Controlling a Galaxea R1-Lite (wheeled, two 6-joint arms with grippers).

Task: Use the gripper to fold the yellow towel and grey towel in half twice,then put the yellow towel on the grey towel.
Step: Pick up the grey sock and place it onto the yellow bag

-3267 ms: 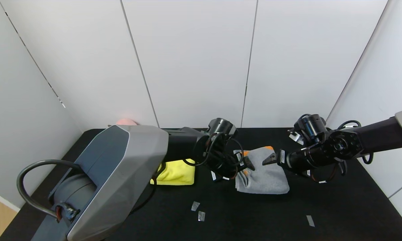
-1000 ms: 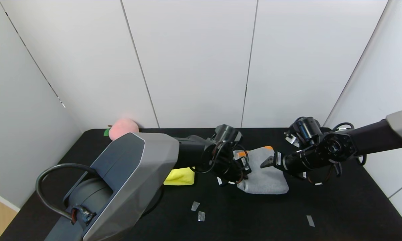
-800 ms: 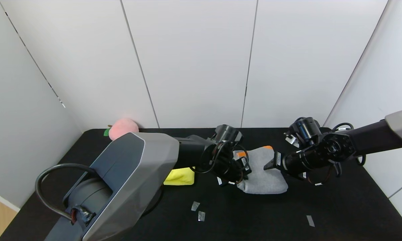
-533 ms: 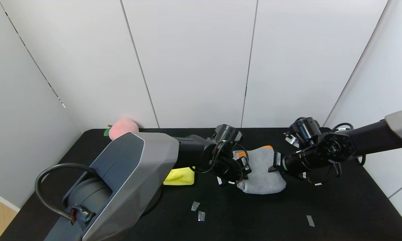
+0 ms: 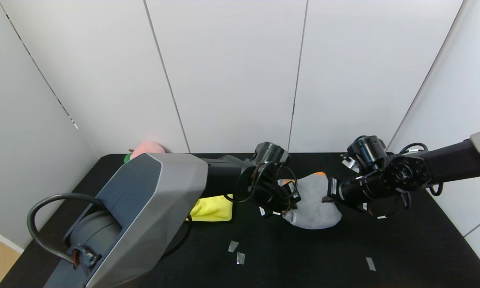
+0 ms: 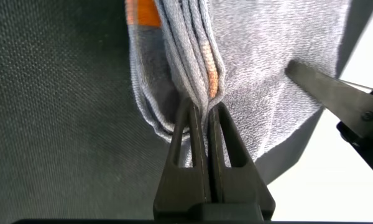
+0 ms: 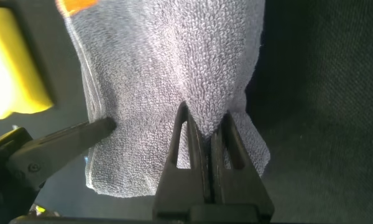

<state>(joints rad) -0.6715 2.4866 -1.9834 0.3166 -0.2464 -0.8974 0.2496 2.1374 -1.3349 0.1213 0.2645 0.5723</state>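
Observation:
The grey towel (image 5: pixel 314 200), folded with an orange band at its far end, lies on the black table between both grippers. My left gripper (image 5: pixel 293 199) is shut on its left edge; in the left wrist view the gripper (image 6: pixel 202 115) pinches the layered edge of the grey towel (image 6: pixel 267 68). My right gripper (image 5: pixel 327 197) is shut on its right edge, and the right wrist view shows the gripper (image 7: pixel 204 121) pinching the grey towel (image 7: pixel 174 68). The yellow towel (image 5: pixel 212 208) lies folded on the table to the left, partly behind my left arm; it also shows in the right wrist view (image 7: pixel 12 68).
A pink plush peach (image 5: pixel 148 147) sits at the table's far left corner against the wall. Small bits of tape (image 5: pixel 236 252) and another (image 5: pixel 370 263) lie on the black table (image 5: pixel 404 248) near the front. White walls close the back and sides.
My right gripper moved left and closed on the grey towel's right edge. The towel bunched between both grippers.

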